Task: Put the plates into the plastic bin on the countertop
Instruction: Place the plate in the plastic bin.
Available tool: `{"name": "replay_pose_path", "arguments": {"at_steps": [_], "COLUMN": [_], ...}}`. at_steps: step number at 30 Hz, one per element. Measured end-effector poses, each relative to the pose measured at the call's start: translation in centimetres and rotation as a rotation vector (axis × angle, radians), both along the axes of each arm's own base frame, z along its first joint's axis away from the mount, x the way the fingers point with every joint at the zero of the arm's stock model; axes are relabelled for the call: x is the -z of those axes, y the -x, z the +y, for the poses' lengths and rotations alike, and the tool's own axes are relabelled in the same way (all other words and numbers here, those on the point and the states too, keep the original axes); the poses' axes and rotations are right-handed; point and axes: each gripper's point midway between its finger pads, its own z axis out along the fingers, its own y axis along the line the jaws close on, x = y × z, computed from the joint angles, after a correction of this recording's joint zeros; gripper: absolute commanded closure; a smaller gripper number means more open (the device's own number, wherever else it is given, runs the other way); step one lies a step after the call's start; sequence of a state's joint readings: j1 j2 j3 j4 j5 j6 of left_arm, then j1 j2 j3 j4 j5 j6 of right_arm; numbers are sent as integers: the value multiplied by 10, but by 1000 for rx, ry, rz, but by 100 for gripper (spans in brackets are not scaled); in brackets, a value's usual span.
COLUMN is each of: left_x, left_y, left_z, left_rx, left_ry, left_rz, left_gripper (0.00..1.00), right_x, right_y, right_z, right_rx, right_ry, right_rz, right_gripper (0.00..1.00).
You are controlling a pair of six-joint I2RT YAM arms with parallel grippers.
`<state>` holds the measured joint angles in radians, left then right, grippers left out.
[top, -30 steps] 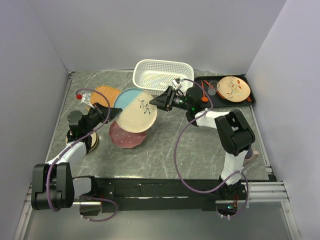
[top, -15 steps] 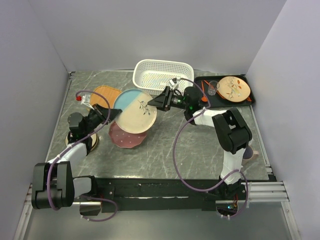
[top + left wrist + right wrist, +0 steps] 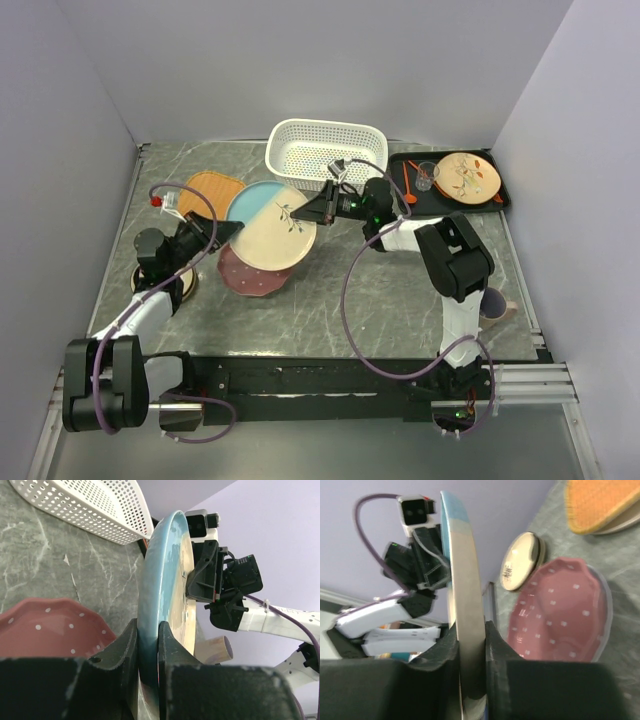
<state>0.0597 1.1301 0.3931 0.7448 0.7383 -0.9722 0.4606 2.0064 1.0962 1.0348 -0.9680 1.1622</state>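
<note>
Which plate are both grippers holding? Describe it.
Find the white perforated plastic bin at the rear. Just in front, left gripper and right gripper clamp a round pale blue-and-cream plate. Unlike the speckled pink plate beneath, it carries a leaf sprig.

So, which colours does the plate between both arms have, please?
The plate is pale blue and cream with a leaf sprig; top view.

Upper plate (image 3: 262, 232) above lower plate (image 3: 250, 281), before bin (image 3: 300, 160).
</note>
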Motion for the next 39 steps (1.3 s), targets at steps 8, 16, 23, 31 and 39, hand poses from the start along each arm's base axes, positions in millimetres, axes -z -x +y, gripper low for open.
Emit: {"name": "replay_pose_path", "arguments": {"at_steps": [8, 16, 23, 31, 39], "left_x": [-3, 9, 2, 13, 18], "left_y": [0, -3, -13, -16, -21], "left_z": [0, 5, 14, 22, 40], "left_rx": [2, -44, -101, -146, -256], "left_ry": [6, -75, -149, -190, -234], "left_rz": [-7, -12, -59, -22, 28], "left_gripper": [90, 31, 1, 1, 1], "right_x": [-6, -4, 3, 4, 13], "right_y": [1, 5, 12, 12, 10], "right_z": [-1, 2, 7, 8, 7], "right_rx": [-8, -19, -35, -35, -20], "right_ry": [-23, -18, 2, 4, 35], "right_rz": [18, 24, 55, 58, 72], "right_gripper": [100, 100, 100, 100, 100]}}
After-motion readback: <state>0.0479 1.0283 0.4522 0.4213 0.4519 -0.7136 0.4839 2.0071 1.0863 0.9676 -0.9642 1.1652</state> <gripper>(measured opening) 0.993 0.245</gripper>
